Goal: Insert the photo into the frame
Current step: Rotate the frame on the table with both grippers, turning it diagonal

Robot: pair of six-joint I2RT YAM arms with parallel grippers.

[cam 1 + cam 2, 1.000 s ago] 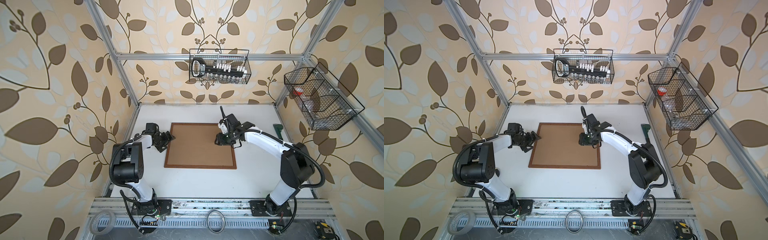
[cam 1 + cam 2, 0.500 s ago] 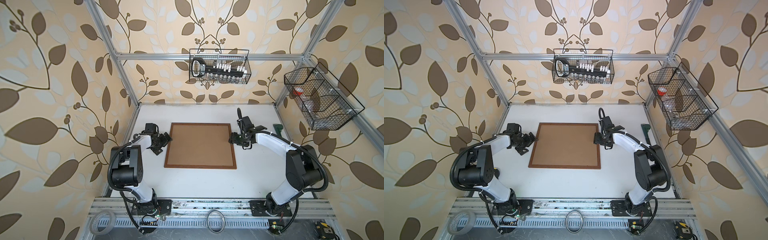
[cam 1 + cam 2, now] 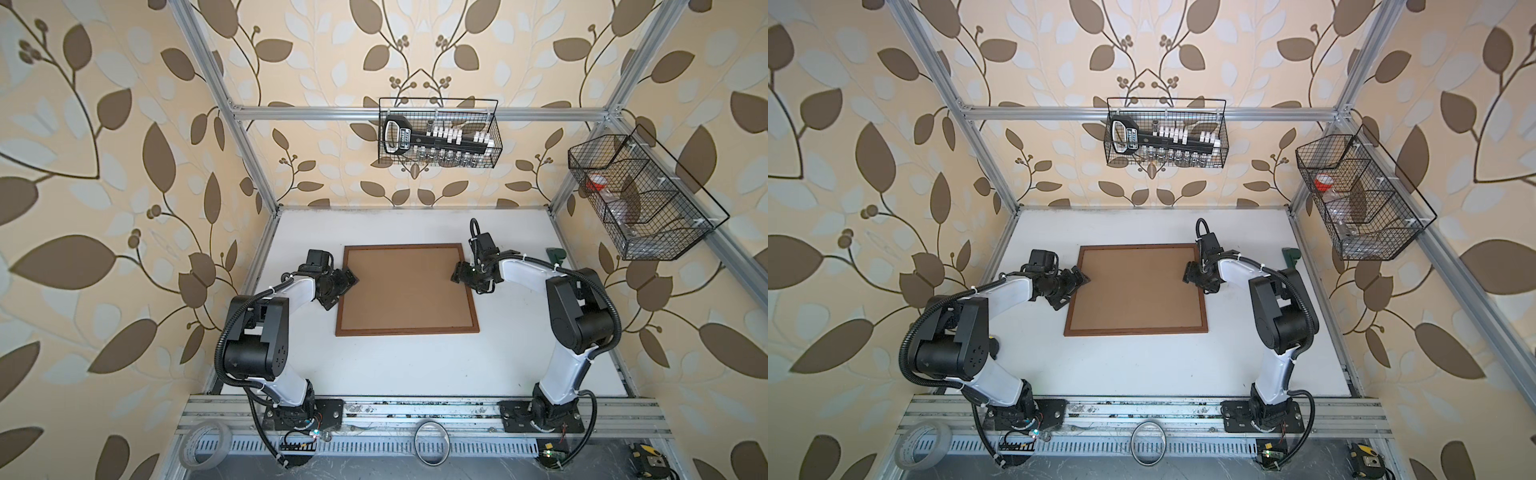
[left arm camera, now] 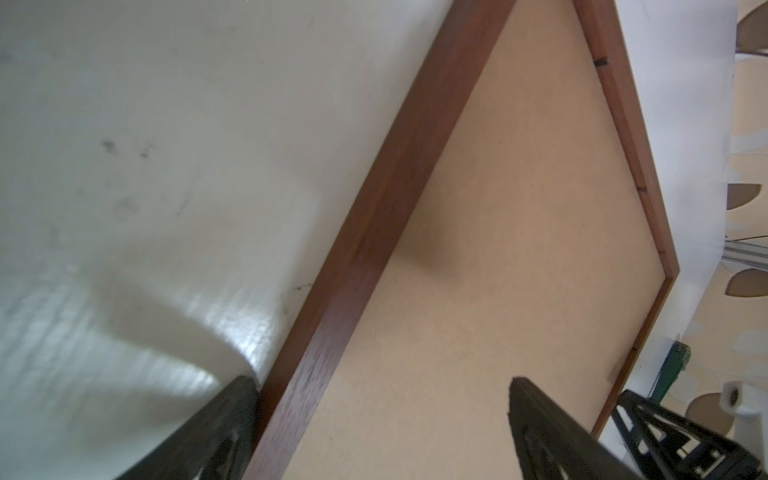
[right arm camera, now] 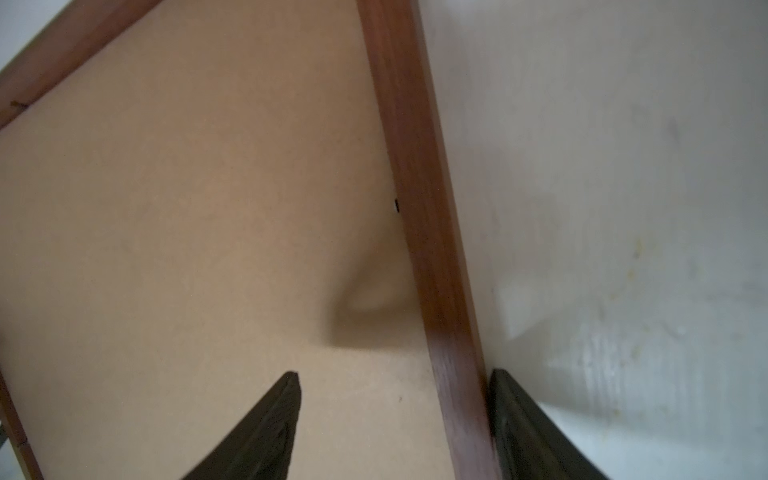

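Past the near edge of the white worktop (image 3: 407,365), a roll of tape (image 3: 206,446) and a thin ring (image 3: 432,446) lie on the slotted metal rail.

The frame (image 3: 407,331) lies flat in the middle of the worktop, and a plain brown backing board (image 3: 405,286) fills its opening. Nothing lies on the board.

The left gripper (image 3: 341,290) straddles the frame's left rail. Its jaws are wide apart, with the outer finger (image 4: 232,411) just beside the wood. The right gripper (image 5: 395,374) straddles the right rail the same way. Its jaws are also apart, with one finger (image 5: 511,407) against the rail's outer face and the other over the board.

A dark green object (image 3: 556,254) sits at the worktop's right edge, well apart from the frame.

A wire basket (image 3: 494,124) on the far wall holds a black tool (image 3: 415,141) whose white label is too small to read. A second basket (image 3: 665,232) hangs on the right wall.
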